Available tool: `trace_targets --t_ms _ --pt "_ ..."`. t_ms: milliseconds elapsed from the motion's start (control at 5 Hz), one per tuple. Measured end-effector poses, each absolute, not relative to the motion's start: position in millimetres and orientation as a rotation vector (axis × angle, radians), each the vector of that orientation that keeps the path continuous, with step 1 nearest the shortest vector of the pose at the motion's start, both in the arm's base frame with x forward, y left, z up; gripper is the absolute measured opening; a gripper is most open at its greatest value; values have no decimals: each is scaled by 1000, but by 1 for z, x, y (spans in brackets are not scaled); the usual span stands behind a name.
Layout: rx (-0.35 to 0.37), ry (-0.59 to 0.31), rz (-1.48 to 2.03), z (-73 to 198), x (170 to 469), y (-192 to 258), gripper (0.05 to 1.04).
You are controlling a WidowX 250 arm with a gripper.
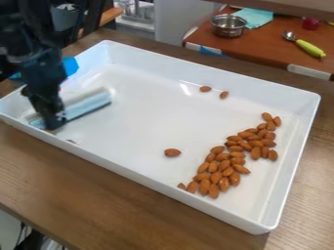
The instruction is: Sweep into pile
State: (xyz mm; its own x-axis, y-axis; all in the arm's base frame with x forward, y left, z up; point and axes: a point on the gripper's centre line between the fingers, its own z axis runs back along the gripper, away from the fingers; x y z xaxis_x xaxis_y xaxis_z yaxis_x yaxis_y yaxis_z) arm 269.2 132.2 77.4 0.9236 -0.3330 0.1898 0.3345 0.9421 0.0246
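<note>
Sweeper [89,105], flat, pale-blue, clamped in black two-finger gripper [53,122], 9 o'clock in white rectangular tray [215,68]; brown oval almonds [223,164] mostly toward 4 o'clock. Risk: scattering from hasty push, missing 1 o'clock strays [205,89] from narrow sweep.

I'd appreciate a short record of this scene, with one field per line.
container: white tray on a wooden table
main group: almonds in a long cluster toward the picture's right
strays: at least three almonds apart from it
gripper: black gripper, at the tray's left end in the picture
tool: blue-and-white tool, held in the gripper
status: not yet one pile
</note>
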Motion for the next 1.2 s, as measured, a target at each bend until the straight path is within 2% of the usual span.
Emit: trace_targets --t_ms 600,800,1200 --pt "21 -238 -249 74 293 64 380" --pt "11 -240 -224 73 299 35 380" --pt "-32 -188 -236 72 292 -15 381"
